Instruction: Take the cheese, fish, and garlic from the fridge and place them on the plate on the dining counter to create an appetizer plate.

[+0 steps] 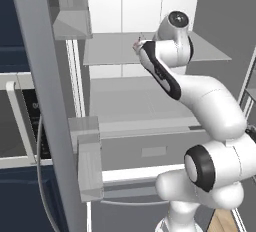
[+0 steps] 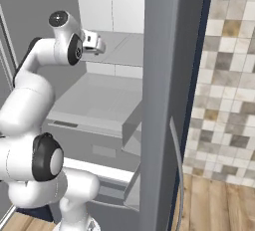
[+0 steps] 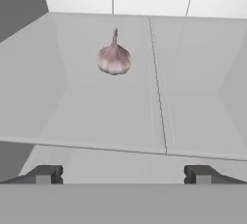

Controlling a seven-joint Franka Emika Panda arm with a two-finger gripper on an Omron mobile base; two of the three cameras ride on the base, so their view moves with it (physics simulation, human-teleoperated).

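The small pinkish-white garlic bulb [image 3: 114, 59] with its pointed top stands upright on a flat grey shelf [image 3: 96, 107] inside the tall grey fridge [image 1: 150, 101], toward the back of the shelf and near the pale rear wall; in the hand view it sits left of a thin seam that runs front to back across the shelf. In the left base view a speck of pink, the same bulb [image 1: 138, 40], shows just beside the robot's wrist on the upper shelf. The two-finger gripper [image 3: 123, 175] hangs in front of the shelf's near edge, well apart from the bulb, its jaws spread wide and holding nothing; each dark fingertip [image 3: 44, 174] rises at one side of the hand view with bare shelf between them. In the right base view the gripper [image 2: 95, 44] points into the fridge at the height of the upper shelf. The white arm with dark joints [image 1: 200, 101] bends up from the base and reaches into the open compartment. Below the upper shelf lies a second grey shelf and a drawer front. The open fridge door [image 1: 45, 101] stands at the left of the left base view, carrying clear door bins [image 1: 72, 13]. A tiled wall [image 2: 229, 75] in beige and grey squares and a wooden floor [image 2: 219, 205] show past the other door.
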